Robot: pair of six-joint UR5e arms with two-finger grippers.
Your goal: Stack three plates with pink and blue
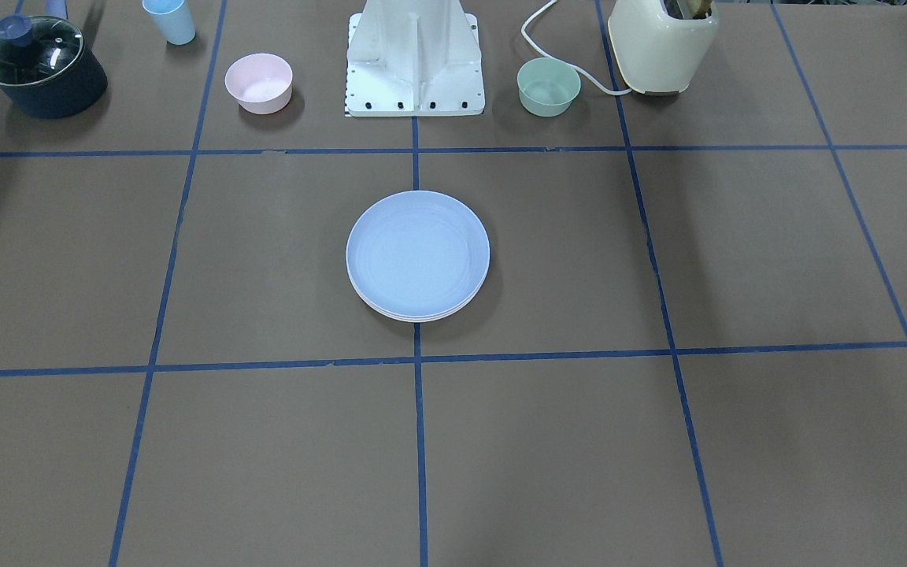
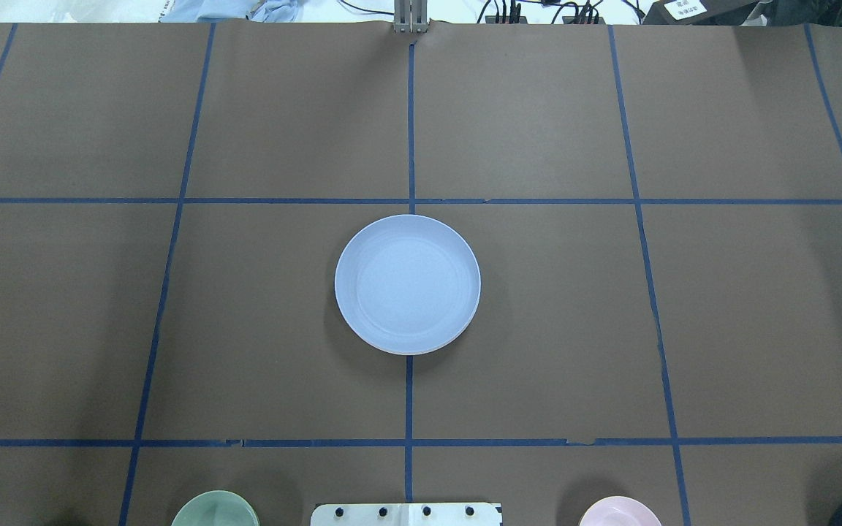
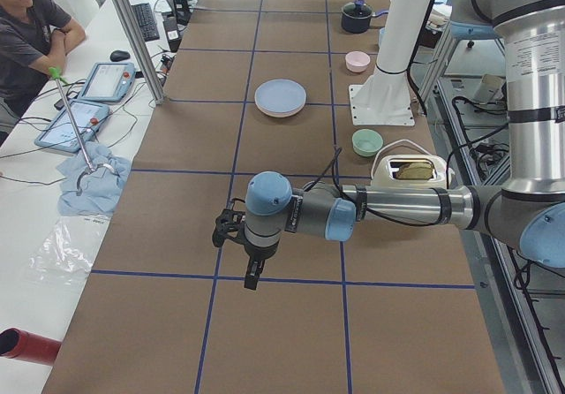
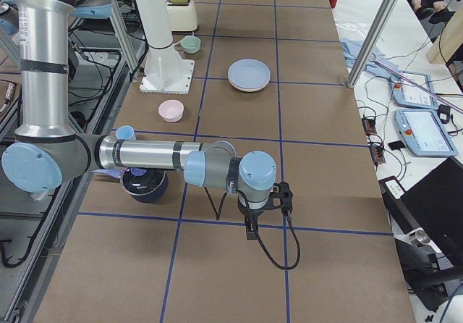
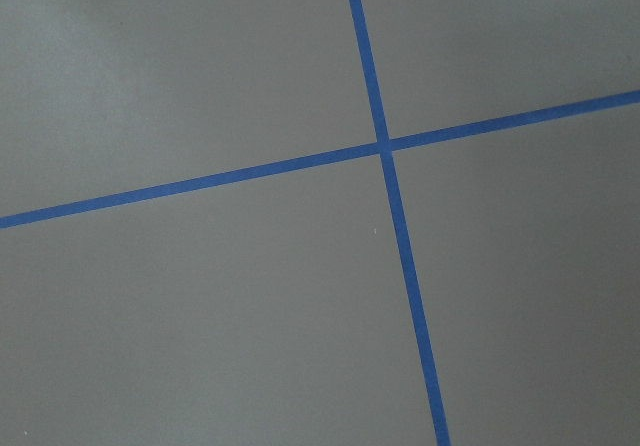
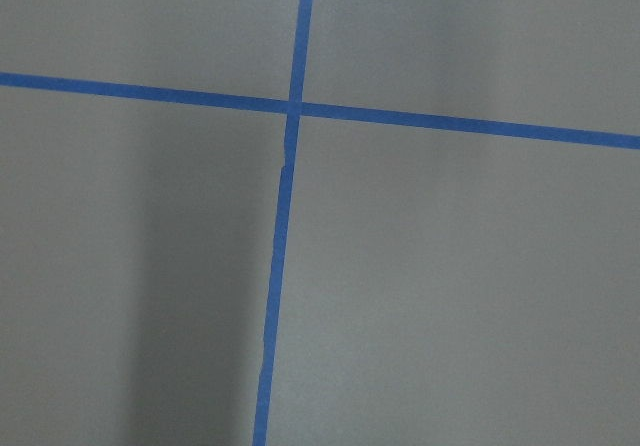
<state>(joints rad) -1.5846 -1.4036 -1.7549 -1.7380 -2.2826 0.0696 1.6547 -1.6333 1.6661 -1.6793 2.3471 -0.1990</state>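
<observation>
**Task items.** The stack of plates [image 1: 417, 256] sits at the centre of the worktop [image 2: 538, 329], across a blue tape line. The blue plate [image 2: 407, 283] is uppermost. Pale rims show beneath its near edge in the front-facing view, but their colours and number cannot be told with certainty. The rims line up closely, so the pile appears settled and level.

**Tools.** The left tool [image 3: 252, 275] and the right tool [image 4: 249, 230] each hang over bare worktop at opposite ends, well apart from the stack. Each shows only in a side view, so whether the fingers are spread or pressed together cannot be told. Neither appears to carry anything. Both wrist cameras show only tape crossings [image 5: 384, 147].

**Assessment.** The arms' distance from the pile suggests that stacking is finished. The pink bowl [image 1: 258, 82] and the green bowl [image 1: 549, 86] stand beside the robot's base, outside the task.
</observation>
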